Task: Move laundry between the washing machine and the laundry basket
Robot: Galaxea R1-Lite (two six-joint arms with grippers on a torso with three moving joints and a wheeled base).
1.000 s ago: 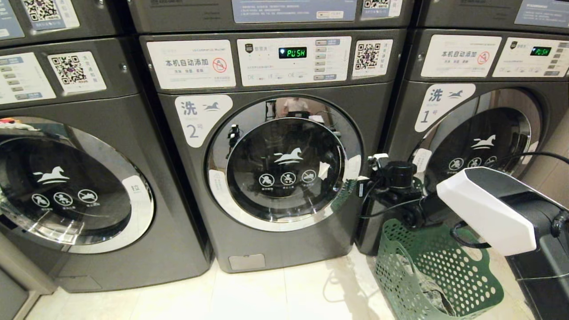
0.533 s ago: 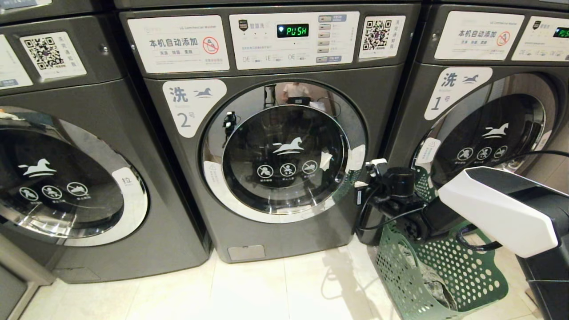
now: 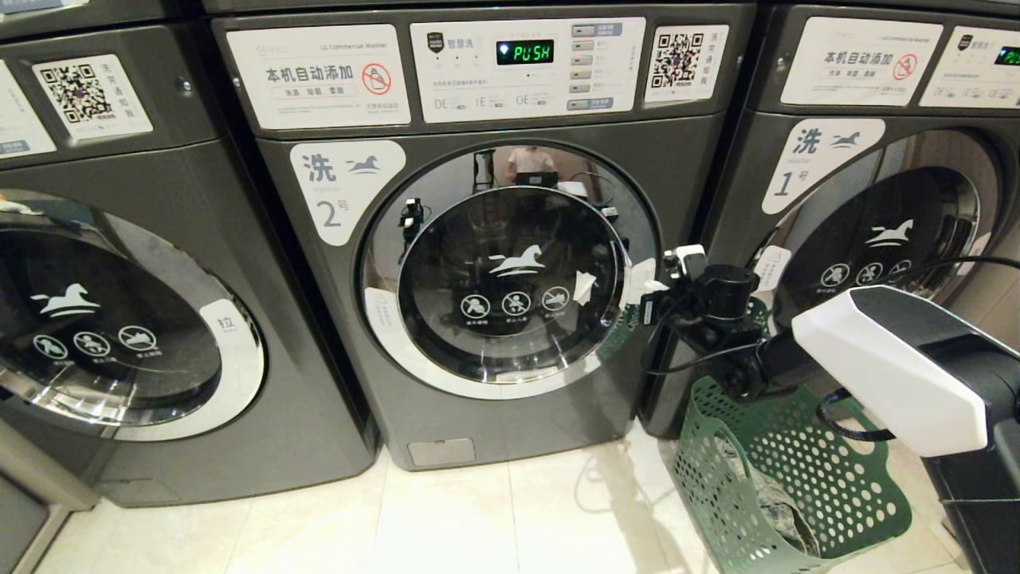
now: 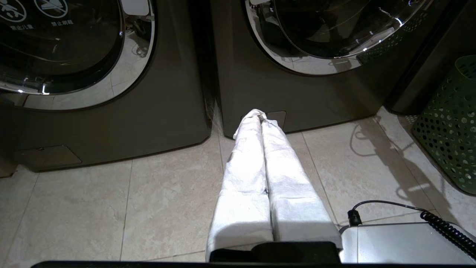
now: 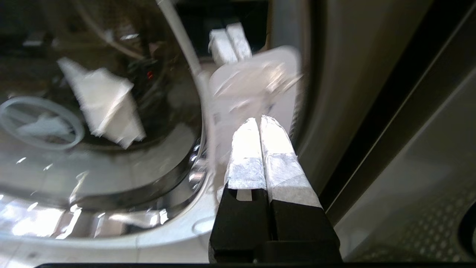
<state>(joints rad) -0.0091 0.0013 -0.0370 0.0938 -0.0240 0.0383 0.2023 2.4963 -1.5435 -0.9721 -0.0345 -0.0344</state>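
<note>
- Since a moment ago my right end effector (image 3: 655, 288) has risen from beside the lower door rim to the white pull tab (image 3: 640, 281) at the door's right edge; the whole view also dropped, which I put down to my own camera moving.
- My left end effector (image 4: 260, 116) hangs low over the pale tiled floor (image 4: 156, 193), its cloth-wrapped fingers pressed together on nothing, between the machine marked "3" and the task machine.
- The dark grey front-loading washing machine labelled "2" (image 3: 343, 191) stands in the middle, its round chrome-rimmed glass door (image 3: 510, 271) shut.
- I judge the step to be opening that door: my right fingers (image 5: 275, 141), pressed together and empty, sit just at the tab.
- Next I need to catch the tab's edge and pull outward.
- Room is tight on the right: the green round-holed plastic laundry basket (image 3: 829, 486), holding grey laundry (image 3: 785, 514), stands under my right arm near the door.
</note>
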